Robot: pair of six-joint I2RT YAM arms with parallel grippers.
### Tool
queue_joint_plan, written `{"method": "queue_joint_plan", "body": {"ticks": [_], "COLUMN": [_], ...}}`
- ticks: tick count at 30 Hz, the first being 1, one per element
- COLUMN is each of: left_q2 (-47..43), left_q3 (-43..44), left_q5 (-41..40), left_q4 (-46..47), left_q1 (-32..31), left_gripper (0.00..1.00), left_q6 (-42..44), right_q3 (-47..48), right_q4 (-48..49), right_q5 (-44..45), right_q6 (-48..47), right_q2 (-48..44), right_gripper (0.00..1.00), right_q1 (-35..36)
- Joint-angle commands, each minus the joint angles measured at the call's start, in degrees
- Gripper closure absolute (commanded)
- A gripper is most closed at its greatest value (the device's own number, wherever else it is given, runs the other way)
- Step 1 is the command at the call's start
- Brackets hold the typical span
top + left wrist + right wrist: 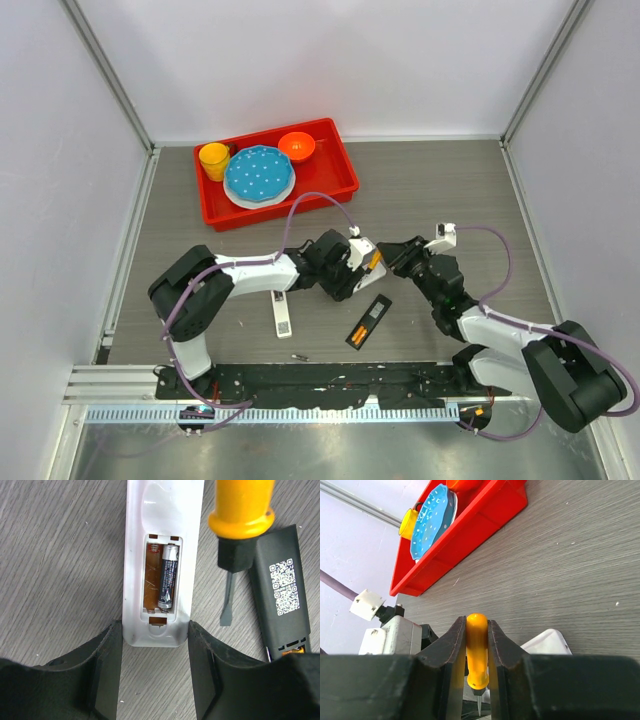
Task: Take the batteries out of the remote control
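The white remote control (pixel 165 525) lies back-up on the table with its battery bay uncovered. One dark blue and silver battery (pixel 167 577) sits in the right slot; the left slot is bare brown. My left gripper (pixel 155 627) is shut on the remote's near end, a finger against each side. My right gripper (pixel 477 622) is shut on the orange handle of a screwdriver (pixel 476 650). The screwdriver's blade (pixel 227 605) hangs just right of the remote, apart from the battery. A small dark cell (pixel 298 356) lies loose near the table's front edge.
A black remote (pixel 282 595) with a QR label lies right of the white one, something orange showing at its near end. A white strip (pixel 282 315) lies left of it. At the back left, a red tray (pixel 345 165) holds a blue plate (pixel 258 175), a yellow cup (pixel 213 160) and an orange bowl (pixel 297 147).
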Motion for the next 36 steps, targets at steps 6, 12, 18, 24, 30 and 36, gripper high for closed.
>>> {"method": "queue_joint_plan", "body": {"ticks": [6,12,18,24,30,36], "left_q2": [0.42,-0.19,-1.6,-1.78,-2.92,-3.18], "left_q3": [-0.62,-0.98,-2.38,-2.82,-3.88,-4.23], "left_q5": [-3.38,-5.05,-6.37,-8.3,-10.67,-14.54], "left_q4": [-0.68,-0.42,0.81,1.08,2.31,2.4], "left_q1": [0.0,0.0,0.0,0.0,-0.09,0.0], "left_gripper": [0.94,0.9,0.71,0.51,0.39,0.27], "left_q6": [-0.08,0.1,0.01,0.01,-0.52,-1.04], "right_q3": [2.51,2.51,2.77,2.68,2.33,2.51], "right_q4": [-5.17,-6.32,-8.52,-9.57,-10.45,-12.47], "right_q5": [3.46,3.72,4.16,4.51,4.43,5.13], "right_q6": [-3.66,-4.19,-4.98,-4.98,-5.24,-6.12], "right_q2": [-5.55,-6.43,-8.28,-9.42,-11.61,-13.11], "right_gripper": [0.99,0.99,0.99,0.99,0.99,0.99], "right_q1": [0.23,0.23,0.23,0.23,0.23,0.23]}}
